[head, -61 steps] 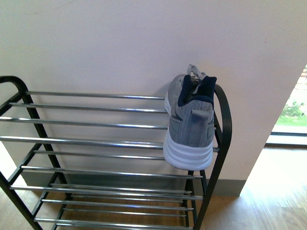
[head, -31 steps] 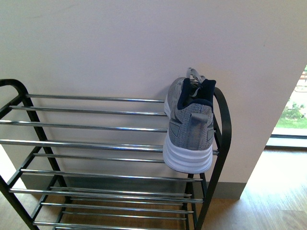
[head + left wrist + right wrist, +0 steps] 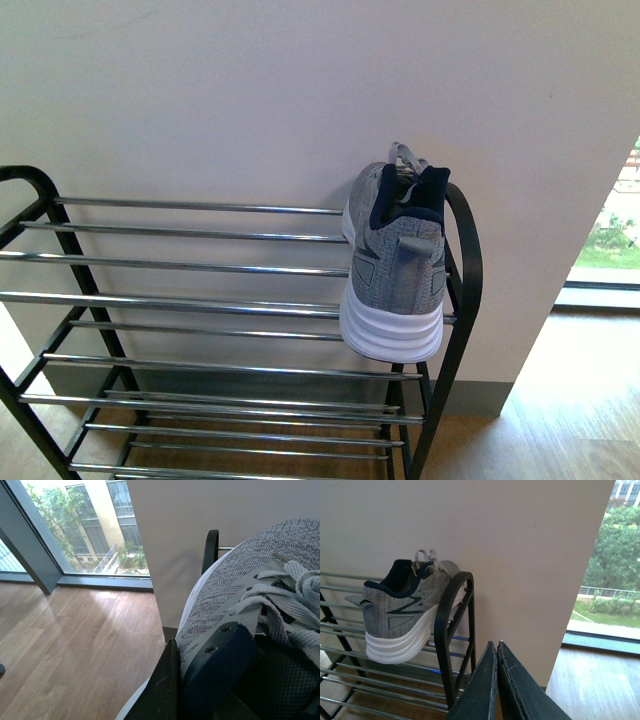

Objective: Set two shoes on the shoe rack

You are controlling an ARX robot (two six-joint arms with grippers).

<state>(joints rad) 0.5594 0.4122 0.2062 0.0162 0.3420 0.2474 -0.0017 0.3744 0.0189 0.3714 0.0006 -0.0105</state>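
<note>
The first shoe sits at the right end of the shoe rack, on its top tier. The second shoe is in the left gripper, jaws gripping its collar. The right gripper has its jaws pressed together, empty. Next, I think, the second shoe must be laid on the free bars alongside.

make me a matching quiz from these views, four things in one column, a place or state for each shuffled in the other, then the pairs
Things
1. racked shoe
2. second shoe
3. right gripper
4. shoe rack

Places or states
a. stands against the white wall
b. shut, holding nothing
c. heel towards the front camera, at the top tier's right end
d. close up in the left wrist view, at the left gripper

Pairs: 1-c, 2-d, 3-b, 4-a
</note>
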